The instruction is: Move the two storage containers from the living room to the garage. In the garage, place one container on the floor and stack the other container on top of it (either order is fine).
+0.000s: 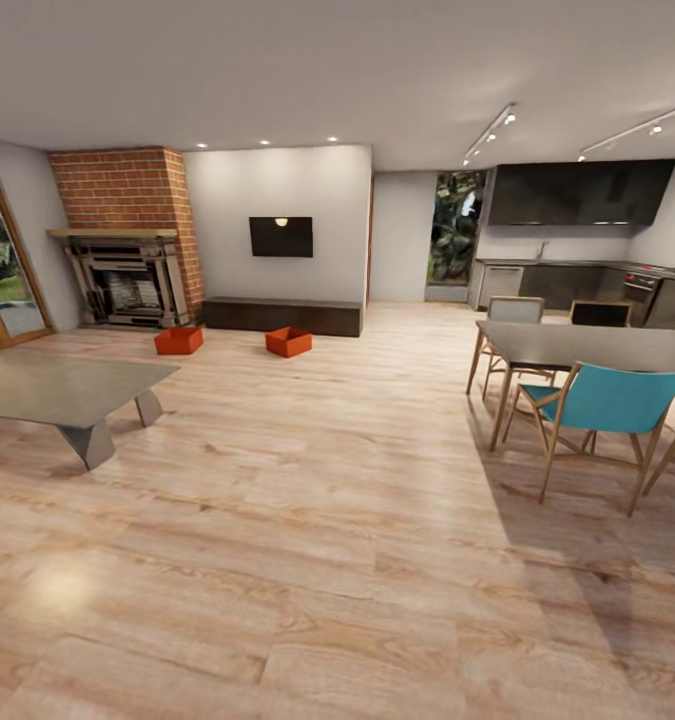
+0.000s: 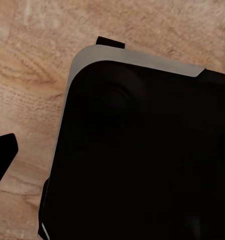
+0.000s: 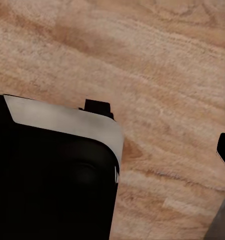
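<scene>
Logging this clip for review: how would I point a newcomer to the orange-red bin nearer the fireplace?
Find the red brick chimney at the far left wall, with the fireplace beneath it. On the wood floor just in front and right of the hearth sits the left storage container, an orange-red open-top bin. Its twin lies farther right, before the long dark bench under the TV.

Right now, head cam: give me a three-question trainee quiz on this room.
1. True or false: the two storage containers are stacked.
2. What hangs on the wall above the long dark bench?
   A. mirror B. black TV C. clock
3. Fill in: the dining chair nearest the camera has a ____ seat shell.

Key:
1. False. The left container and right container sit apart on the wood-plank floor.
2. B, the black TV above the bench.
3. Teal, on the chair.
</scene>
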